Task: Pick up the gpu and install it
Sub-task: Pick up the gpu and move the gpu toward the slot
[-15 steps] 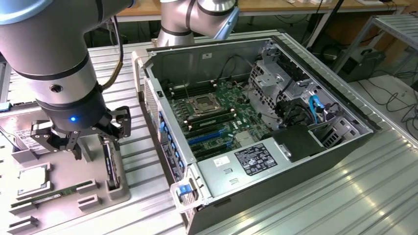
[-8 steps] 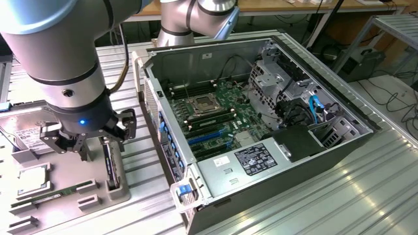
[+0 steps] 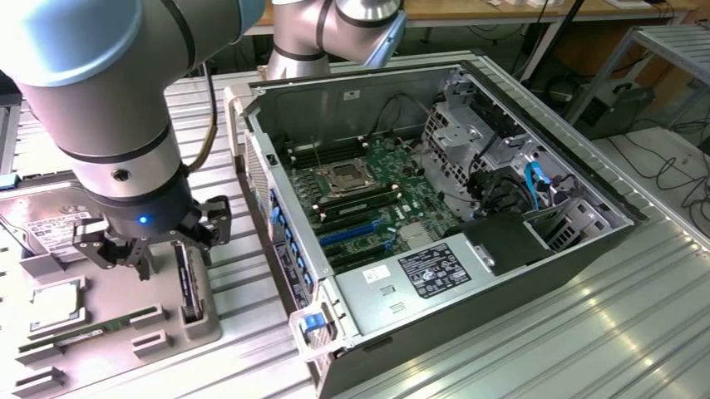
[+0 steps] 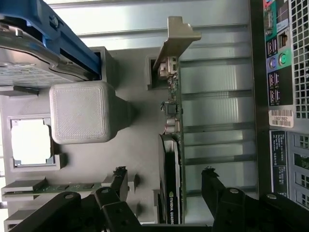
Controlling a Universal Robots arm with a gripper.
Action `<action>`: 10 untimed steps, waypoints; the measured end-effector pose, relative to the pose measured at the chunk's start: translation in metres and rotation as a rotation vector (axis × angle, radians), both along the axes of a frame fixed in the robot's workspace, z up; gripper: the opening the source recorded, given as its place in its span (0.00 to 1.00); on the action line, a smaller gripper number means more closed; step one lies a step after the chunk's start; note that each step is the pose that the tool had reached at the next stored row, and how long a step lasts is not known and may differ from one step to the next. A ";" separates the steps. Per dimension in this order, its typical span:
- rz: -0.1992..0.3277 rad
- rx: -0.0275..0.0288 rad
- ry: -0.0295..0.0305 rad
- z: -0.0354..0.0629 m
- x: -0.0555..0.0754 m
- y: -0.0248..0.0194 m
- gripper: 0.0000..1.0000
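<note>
Black tool (image 3: 161, 249) on the grey arm hangs low over the fixture tray (image 3: 122, 349), jaws wide apart and holding nothing. In the wrist view the two fingers (image 4: 118, 180) straddle the gpu (image 4: 171, 121), one on each side, with a gap on both sides and no contact that I can see. The gpu stands on edge in a slot of the tray, silver bracket (image 4: 176, 36) at the end away from the tool. It is not installed.

On the same tray:
- a green RAM stick (image 3: 89, 330) stands on edge
- a CPU (image 3: 56, 303) sits in its square pocket
- a hard drive (image 3: 45, 229) with a white label lies near the exterior view's left edge

Just beside the tray, toward the exterior view's right, the open PC case (image 3: 444, 91) lies on the ribbed metal bench (image 3: 577, 332). Its motherboard (image 3: 367, 187) is exposed and blue slots (image 3: 349, 231) are visible.
</note>
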State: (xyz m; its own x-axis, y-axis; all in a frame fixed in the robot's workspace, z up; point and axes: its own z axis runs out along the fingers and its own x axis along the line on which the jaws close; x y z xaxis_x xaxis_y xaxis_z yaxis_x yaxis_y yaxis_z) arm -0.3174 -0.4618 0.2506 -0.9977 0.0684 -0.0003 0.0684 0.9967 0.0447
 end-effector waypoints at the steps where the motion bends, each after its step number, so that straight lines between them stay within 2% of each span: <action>1: -0.001 -0.0002 0.0003 -0.0018 -0.001 0.0000 0.73; 10: -0.003 0.0001 0.0024 -0.0149 -0.007 0.0000 0.73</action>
